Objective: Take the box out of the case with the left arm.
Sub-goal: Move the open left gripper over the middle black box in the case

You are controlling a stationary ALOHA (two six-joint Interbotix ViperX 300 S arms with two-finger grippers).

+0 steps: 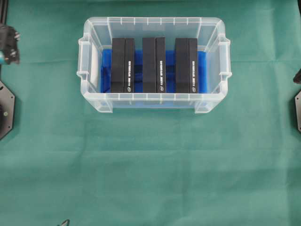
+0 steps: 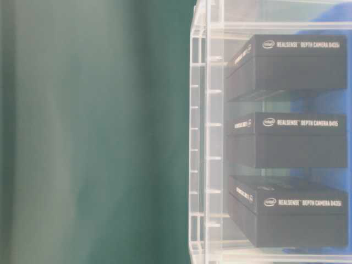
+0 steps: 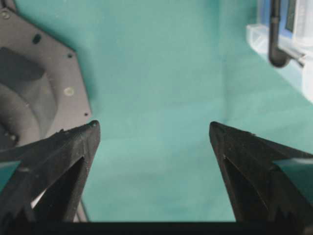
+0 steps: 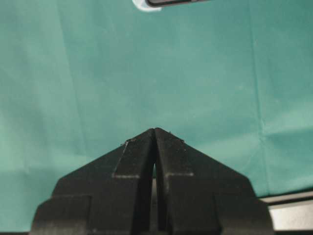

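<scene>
Left gripper (image 3: 154,129) spread wide over green cloth (image 3: 156,73), empty, case (image 1: 154,64) well apart

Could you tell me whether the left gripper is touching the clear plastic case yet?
Apart. In the left wrist view, the open left gripper hovers over green cloth, with the clear plastic case away at the upper right.

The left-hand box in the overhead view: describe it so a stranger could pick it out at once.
On the green cloth stands a clear plastic case with a blue sheet on its bottom. Three black boxes stand in a row inside it. The one meant, the left box, is the end one nearest the left gripper, unlike the middle box and right box.
</scene>
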